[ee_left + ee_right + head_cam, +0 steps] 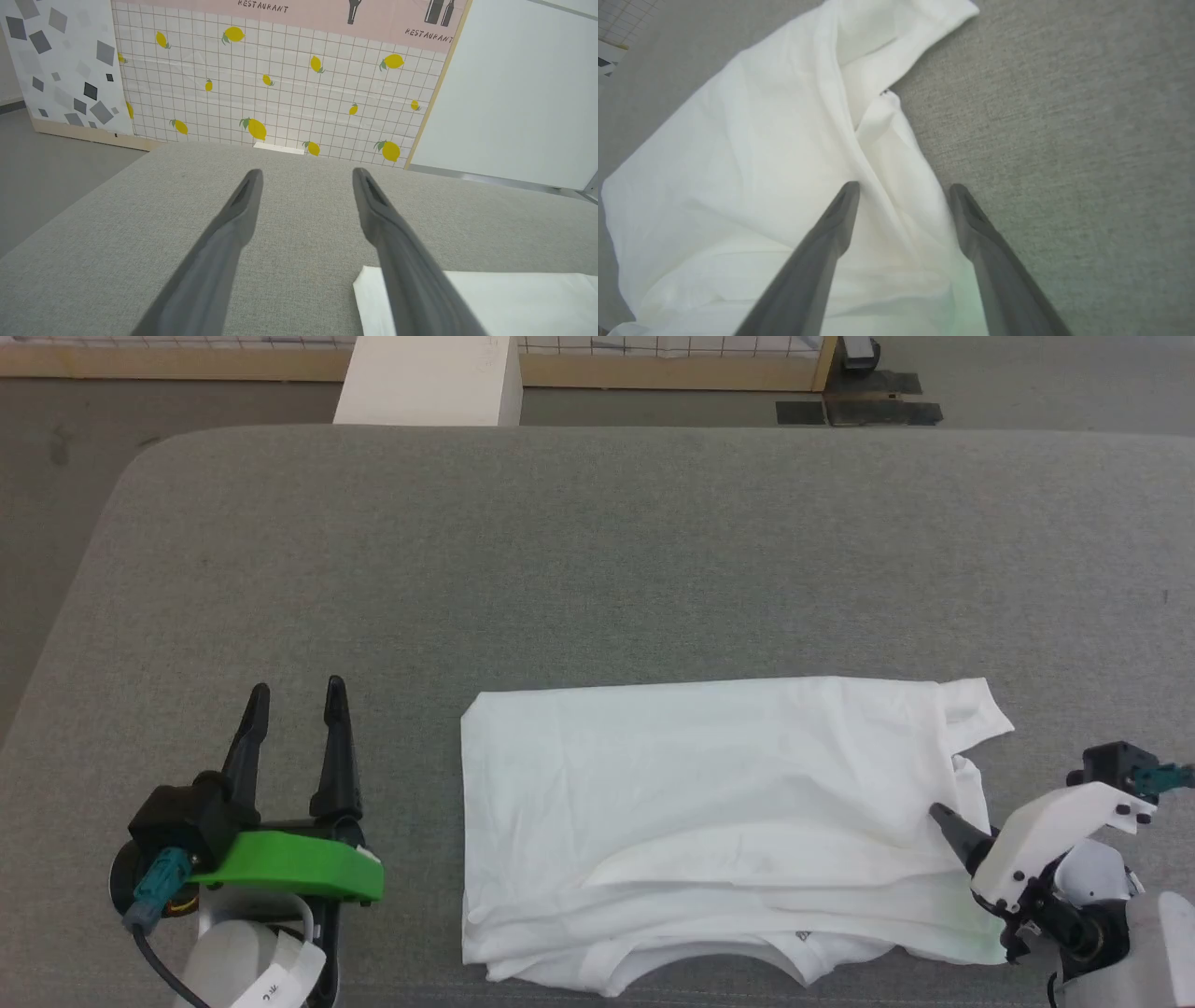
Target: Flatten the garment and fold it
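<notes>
Arm hardware, both units.
Left gripper (298,686): black tapered fingers, green plastic bracket (289,866), teal plug (161,887) and black cable (154,959) at seven o'clock. Right gripper (904,185): white screwed housing (1046,835), teal connector (1162,775) at two o'clock.

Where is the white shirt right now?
In the head view, the garment lies on the grey table, right of centre near the front edge, between the left end effector and the right end effector at its right edge.

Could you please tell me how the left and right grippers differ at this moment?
The left gripper is over bare table beside the garment; the right gripper reaches over the garment's right edge. The left gripper has a green mount, the right gripper a white mount. Both are open and hold nothing.
</notes>
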{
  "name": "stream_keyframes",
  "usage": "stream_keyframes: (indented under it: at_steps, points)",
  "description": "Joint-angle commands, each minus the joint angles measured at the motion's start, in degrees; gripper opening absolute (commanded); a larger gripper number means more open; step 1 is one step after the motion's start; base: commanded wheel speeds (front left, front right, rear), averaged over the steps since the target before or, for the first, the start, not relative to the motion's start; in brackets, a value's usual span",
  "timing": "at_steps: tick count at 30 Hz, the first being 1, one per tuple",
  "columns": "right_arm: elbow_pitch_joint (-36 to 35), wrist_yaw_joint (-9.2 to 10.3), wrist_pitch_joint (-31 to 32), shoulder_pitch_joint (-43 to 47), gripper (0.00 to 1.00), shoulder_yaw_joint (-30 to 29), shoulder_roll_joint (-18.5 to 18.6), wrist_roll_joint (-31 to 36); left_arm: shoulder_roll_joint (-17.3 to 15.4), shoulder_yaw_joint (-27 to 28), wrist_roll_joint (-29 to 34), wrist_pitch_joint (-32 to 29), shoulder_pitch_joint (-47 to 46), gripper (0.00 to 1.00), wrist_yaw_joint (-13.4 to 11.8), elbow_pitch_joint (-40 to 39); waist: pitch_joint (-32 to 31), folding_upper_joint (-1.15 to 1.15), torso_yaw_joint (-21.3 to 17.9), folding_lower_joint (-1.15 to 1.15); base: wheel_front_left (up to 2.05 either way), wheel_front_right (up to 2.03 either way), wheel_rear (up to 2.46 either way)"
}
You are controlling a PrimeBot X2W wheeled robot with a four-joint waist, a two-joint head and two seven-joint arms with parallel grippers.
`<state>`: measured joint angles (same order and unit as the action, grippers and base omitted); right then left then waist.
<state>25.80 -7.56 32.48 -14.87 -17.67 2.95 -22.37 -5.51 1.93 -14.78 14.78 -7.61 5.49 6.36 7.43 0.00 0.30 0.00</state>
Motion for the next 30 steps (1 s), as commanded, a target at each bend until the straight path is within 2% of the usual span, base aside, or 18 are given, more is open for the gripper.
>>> stream_keyframes:
  at_steps: [1, 8, 13, 14, 15, 17, 18, 19, 25, 30]
  points:
    - [1.45, 0.08, 0.74, -1.46, 1.00, -0.10, -0.06, 0.49, 0.42, 0.42, 1.12, 0.21, -1.15, 1.00, 0.45, 0.15, 0.35, 0.00, 0.38, 0.00, 0.00, 0.00, 0.00]
    - [7.89, 0.08, 5.39, -3.82, 1.00, 3.10, -0.07, -2.08, 1.33, 1.22, 1.98, 0.21, -1.27, 1.00, 1.36, 0.78, 0.79, 0.00, 0.93, 0.00, 0.00, 0.00, 0.00]
    - [10.08, 0.08, 8.00, -4.11, 1.00, 7.32, -0.07, -7.39, 1.67, 1.51, 2.32, 0.21, -1.23, 1.00, 1.69, 1.25, 0.79, 0.00, 0.93, 0.00, 0.00, 0.00, 0.00]
    - [10.07, 0.08, 8.13, -4.15, 0.87, 8.20, -0.07, -8.67, 1.71, 1.53, 2.37, 0.21, -1.22, 1.00, 1.73, 1.33, 0.78, 0.00, 0.89, 0.00, 0.00, 0.00, 0.00]
    - [10.00, 0.08, 8.22, -4.15, 0.47, 9.26, -0.07, -10.10, 1.77, 1.56, 2.41, 0.21, -1.22, 1.00, 1.77, 1.41, 0.75, 0.00, 0.83, 0.00, 0.00, 0.00, 0.00]
    - [9.57, 0.08, 7.77, -4.00, 0.23, 10.90, -0.07, -11.23, 1.86, 1.63, 2.50, 0.21, -1.15, 1.00, 1.83, 1.48, 0.69, 0.00, 0.69, 0.00, 0.00, 0.00, 0.00]
    - [9.27, 0.08, 7.06, -3.95, 0.05, 11.31, -0.07, -11.62, 1.92, 1.71, 2.49, 0.21, -1.10, 1.00, 1.85, 1.49, 0.66, 0.00, 0.61, 0.00, 0.00, 0.00, 0.00]
    - [9.10, 0.08, 6.29, -3.93, 0.00, 11.38, -0.07, -11.37, 1.96, 1.74, 2.50, 0.21, -1.06, 1.00, 1.87, 1.50, 0.65, 0.00, 0.57, 0.00, 0.00, 0.00, 0.00]
    - [8.67, 0.08, 2.18, -3.68, 0.00, 8.27, -0.07, -6.40, 2.19, 1.58, 2.59, 0.21, -0.72, 1.00, 1.94, 1.78, 0.30, 0.00, 0.42, 0.00, 0.00, 0.00, 0.00]
    - [6.01, 0.08, -0.97, -2.72, 0.00, 0.26, -0.07, 3.04, 2.30, 1.63, 2.68, 0.21, -0.36, 1.00, 1.97, 1.83, 0.09, 0.00, 0.16, 0.00, 0.00, 0.00, 0.00]
